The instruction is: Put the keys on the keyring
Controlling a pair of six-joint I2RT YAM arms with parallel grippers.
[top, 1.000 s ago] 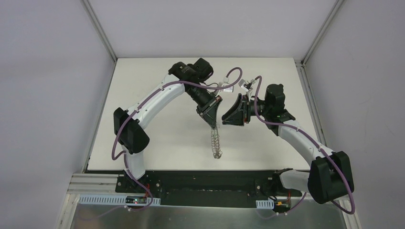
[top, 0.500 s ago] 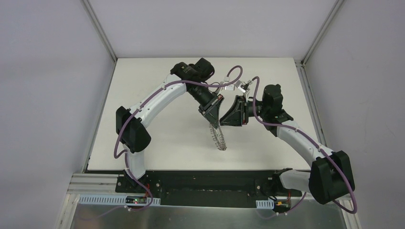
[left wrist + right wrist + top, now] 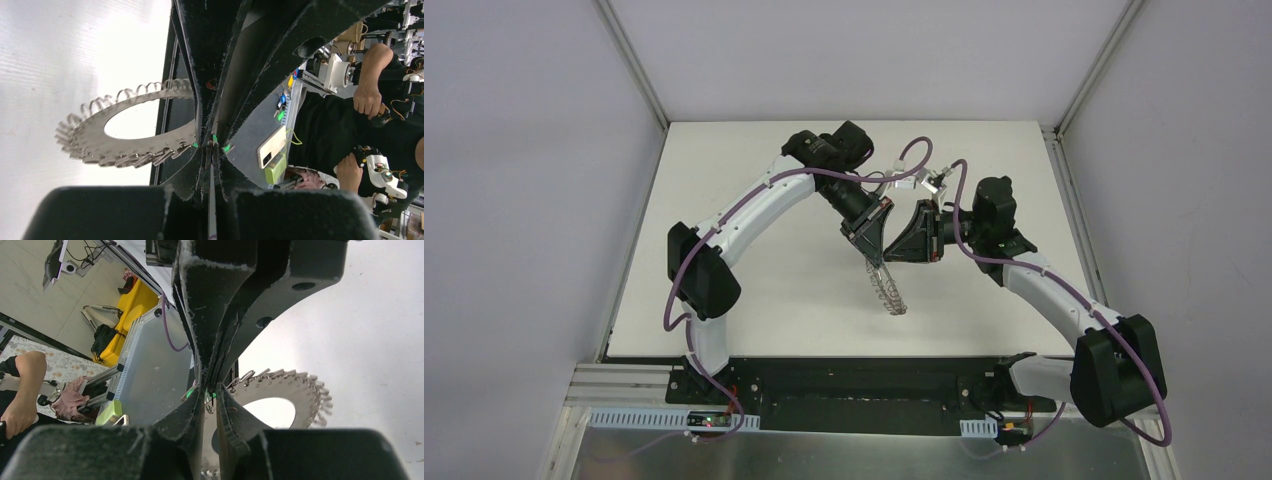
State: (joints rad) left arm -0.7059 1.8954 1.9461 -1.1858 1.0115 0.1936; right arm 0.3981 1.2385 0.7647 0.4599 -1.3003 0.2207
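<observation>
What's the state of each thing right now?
ring: held by its fringed edge in the left gripper, seemingly off the table.
key: only green flecks show at the fingertips; can't tell if it's on the ring.
left gripper: shut on the ring.
right gripper: tips meet the left gripper's at the ring's edge, jaws a narrow slit apart; can't tell if it grips anything.

My left jaws and right jaws meet tip to tip over the mid-desk (image 3: 774, 290), with no lane between them. The keyring (image 3: 889, 290) juts from my left jaws toward 5 o'clock, barring that side. Bare desk lies open at 8 and 4 o'clock; purple cables (image 3: 911, 160) cross at 12 o'clock.
</observation>
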